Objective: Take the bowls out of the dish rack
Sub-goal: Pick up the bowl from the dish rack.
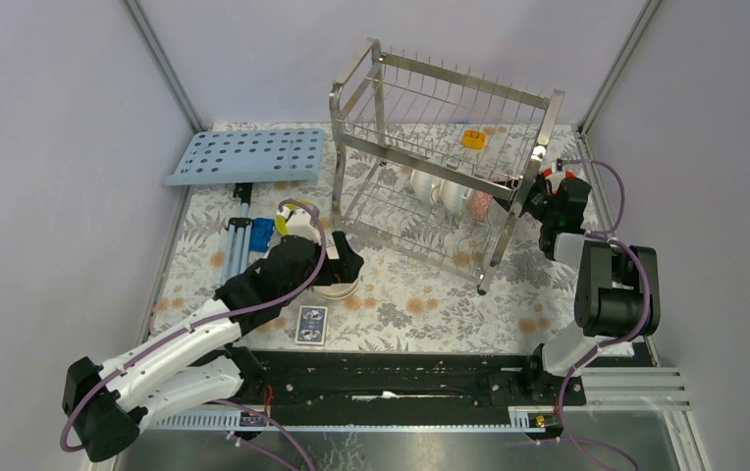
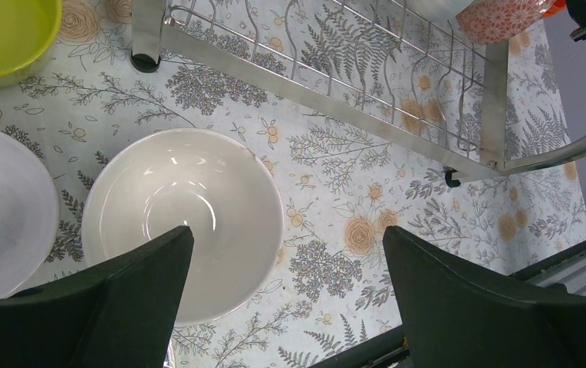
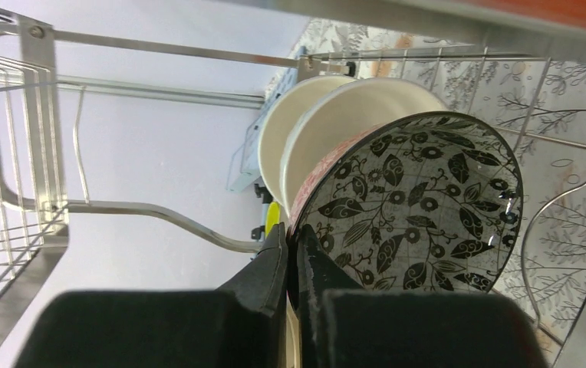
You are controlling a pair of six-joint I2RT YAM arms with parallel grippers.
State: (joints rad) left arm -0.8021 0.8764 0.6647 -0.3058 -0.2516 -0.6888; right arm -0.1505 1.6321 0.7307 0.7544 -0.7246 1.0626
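Right wrist view: my right gripper (image 3: 291, 239) pinches the rim of the dark patterned bowl (image 3: 420, 207), standing on edge beside two pale bowls (image 3: 367, 107) in the lower tier of the dish rack (image 1: 551, 120), mouths facing right; my left gripper (image 2: 286, 234) is spread above an empty white bowl (image 2: 190, 199), near left.

I think this is a robot test lab, not a real kitchen. Plain grey walls (image 1: 47, 147) and metal posts (image 1: 160, 61) box me in. My left arm (image 1: 175, 353) and right arm (image 1: 607, 294) are bolted to a black rail (image 1: 381, 378). The flowered cloth (image 1: 420, 304) and dish rack (image 1: 430, 160) only play kitchen.
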